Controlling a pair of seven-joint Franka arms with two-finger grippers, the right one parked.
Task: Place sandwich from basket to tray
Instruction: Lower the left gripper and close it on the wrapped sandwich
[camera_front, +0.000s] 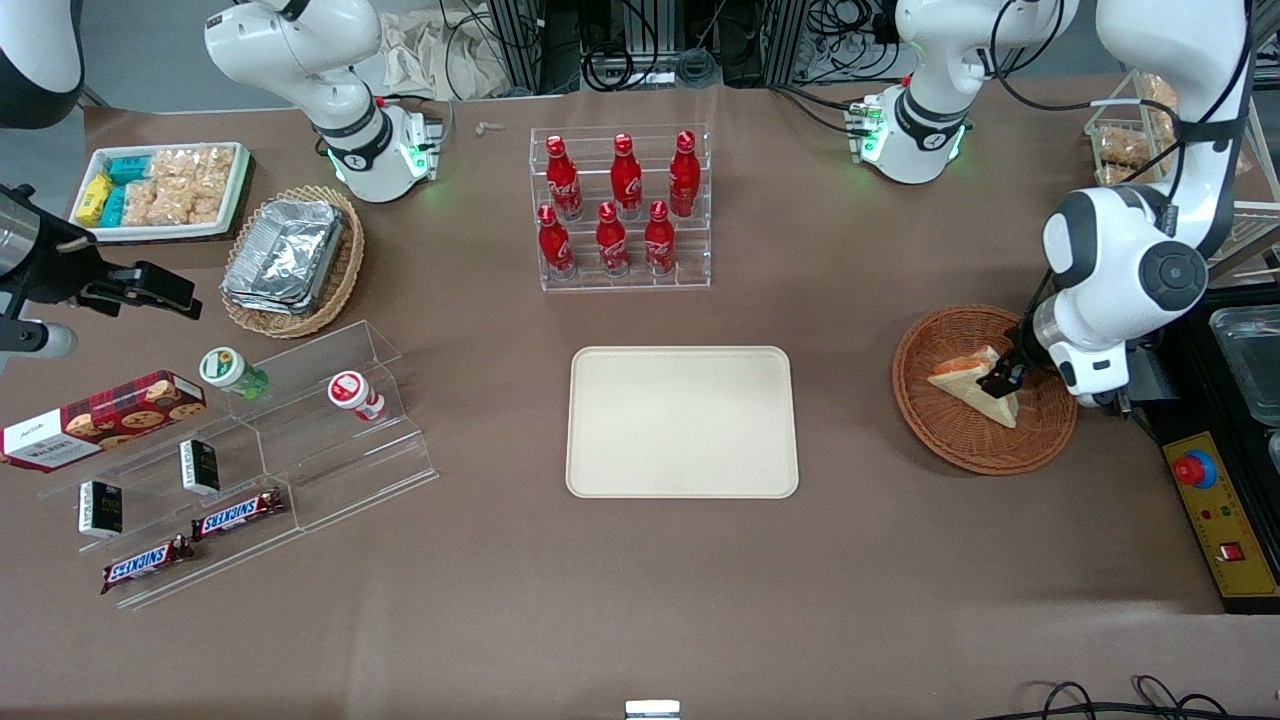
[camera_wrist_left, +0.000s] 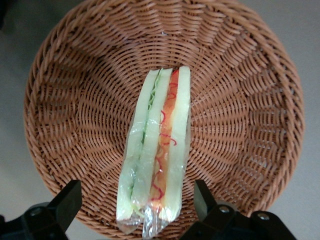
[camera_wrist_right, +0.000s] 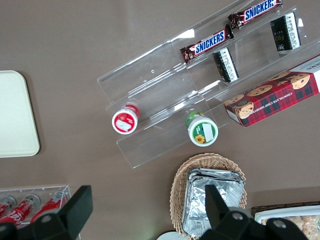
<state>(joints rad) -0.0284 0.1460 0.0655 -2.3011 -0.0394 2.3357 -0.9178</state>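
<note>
Spread wide, my claw (camera_wrist_left: 135, 210) hangs low over the basket (camera_front: 960, 450), one finger to each side of the sandwich (camera_wrist_left: 155, 160) and neither touching it, with nothing in its grip. From the wrist camera the wedge stands on edge in the middle of the woven bowl, its layered face toward me: pale bread outside, a green strip and a red-orange strip between, all sealed in clear film that bunches into a loose tail near my fingers (camera_wrist_left: 67, 202). I judge it light and very soft, so it would crush if I squeezed hard, and the film looks slick enough to let it slide. The best hold, I think, is across the two flat bread faces, around the thick middle of the wedge, not on the film tail or the thin tip, and closed only until the bread just gives. Seen from the front, the basket sits on the worktop (camera_front: 700, 600) toward my end, and the sandwich lies in it just beneath my claw. The tray (camera_front: 682, 421) lies flat near the middle of the worktop, well apart from the basket, with nothing on it.
</note>
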